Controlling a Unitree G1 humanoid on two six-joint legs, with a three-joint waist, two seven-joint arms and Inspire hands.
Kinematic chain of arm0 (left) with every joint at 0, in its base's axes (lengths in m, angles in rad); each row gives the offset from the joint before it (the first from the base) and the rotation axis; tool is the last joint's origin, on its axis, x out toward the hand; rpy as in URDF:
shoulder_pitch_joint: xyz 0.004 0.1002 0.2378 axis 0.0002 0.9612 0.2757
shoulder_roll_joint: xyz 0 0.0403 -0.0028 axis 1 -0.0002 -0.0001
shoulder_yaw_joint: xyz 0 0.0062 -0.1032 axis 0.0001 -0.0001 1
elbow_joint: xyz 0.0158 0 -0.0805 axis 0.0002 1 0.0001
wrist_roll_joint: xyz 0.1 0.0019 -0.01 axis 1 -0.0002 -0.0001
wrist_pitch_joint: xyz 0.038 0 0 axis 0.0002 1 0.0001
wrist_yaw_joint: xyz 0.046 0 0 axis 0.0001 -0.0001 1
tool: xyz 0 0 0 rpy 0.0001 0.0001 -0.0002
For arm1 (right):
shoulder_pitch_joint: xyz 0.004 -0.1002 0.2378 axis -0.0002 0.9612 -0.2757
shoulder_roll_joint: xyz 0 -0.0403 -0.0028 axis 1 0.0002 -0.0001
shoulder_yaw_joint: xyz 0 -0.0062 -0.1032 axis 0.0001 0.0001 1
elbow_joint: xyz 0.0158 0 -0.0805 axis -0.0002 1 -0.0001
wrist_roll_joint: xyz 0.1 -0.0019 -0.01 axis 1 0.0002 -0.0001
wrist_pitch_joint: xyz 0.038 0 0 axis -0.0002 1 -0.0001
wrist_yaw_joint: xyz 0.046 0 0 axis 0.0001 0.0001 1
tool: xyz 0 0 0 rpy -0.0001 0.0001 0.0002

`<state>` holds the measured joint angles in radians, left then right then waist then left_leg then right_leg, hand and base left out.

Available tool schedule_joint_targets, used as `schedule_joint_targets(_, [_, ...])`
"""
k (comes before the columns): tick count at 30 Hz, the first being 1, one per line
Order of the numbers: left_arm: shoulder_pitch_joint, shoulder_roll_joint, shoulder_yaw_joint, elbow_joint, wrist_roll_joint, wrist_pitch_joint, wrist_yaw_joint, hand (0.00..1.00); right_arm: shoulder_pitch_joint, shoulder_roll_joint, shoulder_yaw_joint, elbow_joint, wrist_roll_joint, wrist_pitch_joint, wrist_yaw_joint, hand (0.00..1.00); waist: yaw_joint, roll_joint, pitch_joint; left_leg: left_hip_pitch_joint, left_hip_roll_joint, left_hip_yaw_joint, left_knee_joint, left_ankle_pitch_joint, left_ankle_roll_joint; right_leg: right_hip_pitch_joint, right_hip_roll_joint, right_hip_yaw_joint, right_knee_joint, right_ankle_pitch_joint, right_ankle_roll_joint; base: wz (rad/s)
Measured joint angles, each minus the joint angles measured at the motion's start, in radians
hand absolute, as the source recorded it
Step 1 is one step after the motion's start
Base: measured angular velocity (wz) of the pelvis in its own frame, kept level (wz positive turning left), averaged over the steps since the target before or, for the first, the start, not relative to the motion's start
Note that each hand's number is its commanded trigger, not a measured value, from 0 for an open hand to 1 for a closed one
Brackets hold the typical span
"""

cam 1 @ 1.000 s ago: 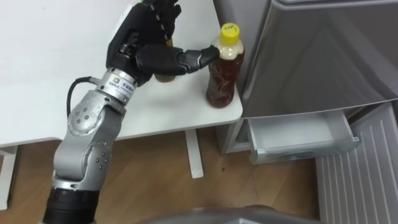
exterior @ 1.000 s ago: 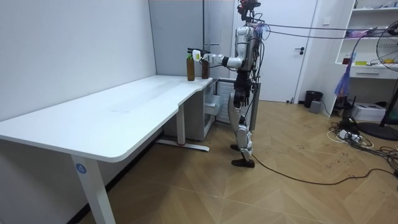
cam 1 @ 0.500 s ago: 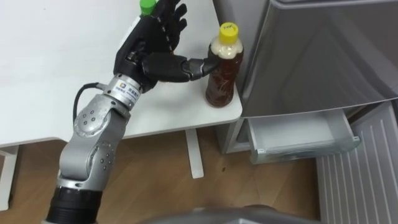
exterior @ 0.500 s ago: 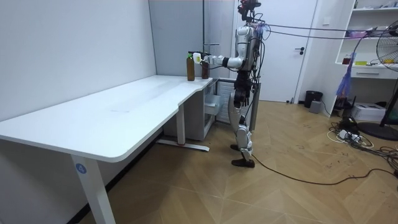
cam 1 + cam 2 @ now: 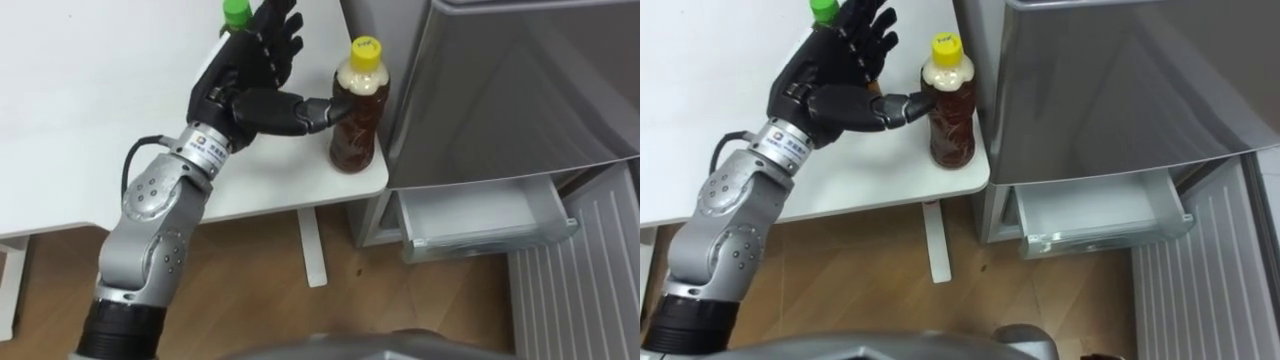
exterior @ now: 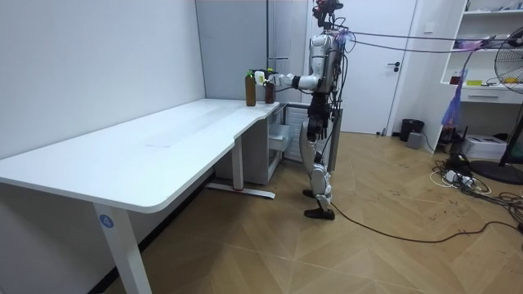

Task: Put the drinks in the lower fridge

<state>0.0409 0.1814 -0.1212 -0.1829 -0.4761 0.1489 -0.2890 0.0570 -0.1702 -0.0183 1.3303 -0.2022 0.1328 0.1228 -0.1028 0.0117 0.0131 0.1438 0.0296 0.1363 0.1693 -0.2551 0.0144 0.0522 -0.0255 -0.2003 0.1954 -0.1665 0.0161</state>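
Where the left hand (image 5: 247, 78) spreads, the green-capped bottle (image 5: 236, 12) mostly hides.

Left robot hand (image 5: 240, 92): black jointed casing. Silver wrist collar, labelled; grey metal forearm, looped black cable, black elbow sleeve.

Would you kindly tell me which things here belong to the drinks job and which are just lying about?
Job: yellow-capped bottle; green-capped bottle; open fridge drawer; left hand, open beside the yellow-capped bottle.
Lying about: white table; fan; dark bin.
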Motion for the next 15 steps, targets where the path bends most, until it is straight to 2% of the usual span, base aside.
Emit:
schedule_joint_targets(5, [0.000,0.011,-0.045,0.000,0.000,0.008,-0.049,0.00,-0.011,0.000,0.032,0.001,0.001,0.000,0.000,0.00,-0.005,-0.001,-0.0011,-0.001,0.005,0.000,0.000,0.000,0.000,-0.002,0.000,0.005,-0.001,0.000,0.000,-0.02])
schedule_joint_targets(9, [0.000,0.013,-0.047,0.000,0.000,0.008,-0.068,0.00,-0.014,0.000,0.037,0.003,0.002,0.000,0.000,0.00,-0.007,-0.002,-0.0014,-0.003,0.006,0.000,0.000,0.000,0.000,-0.001,0.002,0.005,-0.008,0.000,0.000,0.00])
schedule_joint_targets(15, [0.000,0.032,-0.054,0.000,0.000,0.032,-0.096,0.00,-0.014,0.000,0.037,0.002,0.002,0.001,-0.001,0.00,-0.009,0.000,-0.0023,-0.008,0.010,0.000,0.000,0.000,0.000,-0.002,0.006,0.005,-0.011,0.000,0.000,0.00])
